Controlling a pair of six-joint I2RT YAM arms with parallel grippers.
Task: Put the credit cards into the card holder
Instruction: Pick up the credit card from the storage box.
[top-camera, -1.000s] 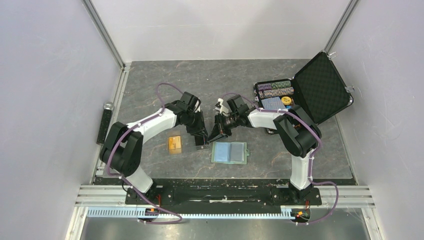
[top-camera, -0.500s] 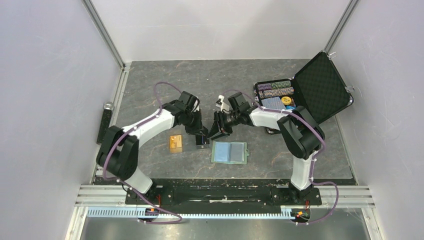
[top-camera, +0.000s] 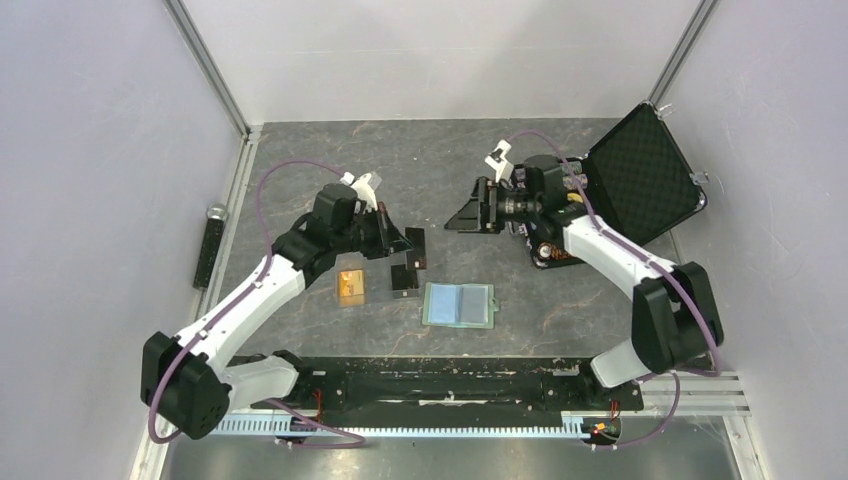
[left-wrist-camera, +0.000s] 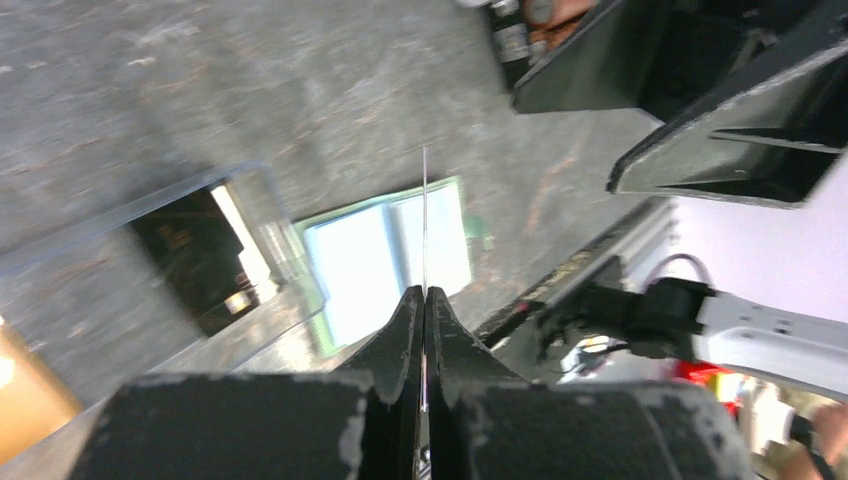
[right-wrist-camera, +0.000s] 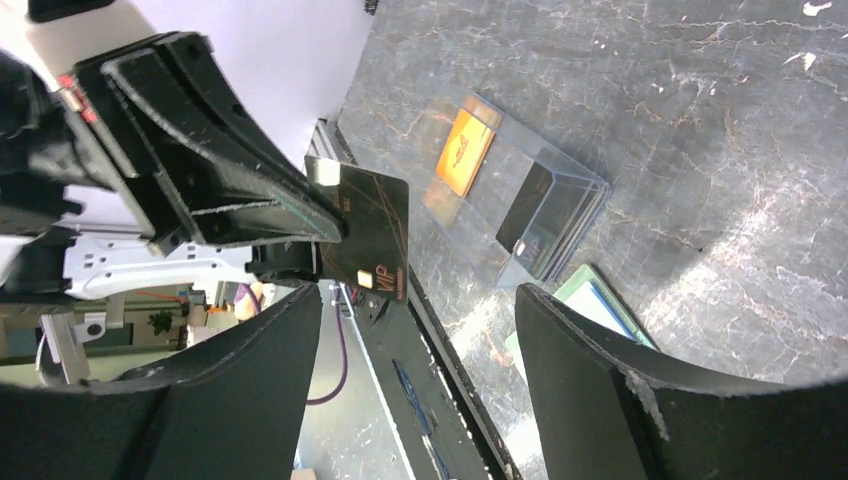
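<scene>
My left gripper (top-camera: 403, 242) is shut on a dark credit card (top-camera: 417, 249) and holds it above the table. In the left wrist view the card (left-wrist-camera: 424, 200) shows edge-on between my left gripper's (left-wrist-camera: 424, 292) closed jaws. The right wrist view shows its face (right-wrist-camera: 370, 235) marked VIP. My right gripper (top-camera: 464, 216) stands open and empty, apart from the card, to its upper right. The pale green card holder (top-camera: 458, 304) lies open and flat, blue pockets up. An orange card (top-camera: 350, 286) and dark cards (top-camera: 403, 278) rest in a clear box.
A black hard case (top-camera: 640, 175) stands open at the back right, behind the right arm. The clear box (right-wrist-camera: 560, 200) sits just left of the card holder (right-wrist-camera: 600, 298). The table's front rail (top-camera: 440, 365) runs near the arm bases.
The right gripper opened, let go of the dark card and drew back up and to the right. The left gripper closed on the card and now holds it alone, its arm turned.
</scene>
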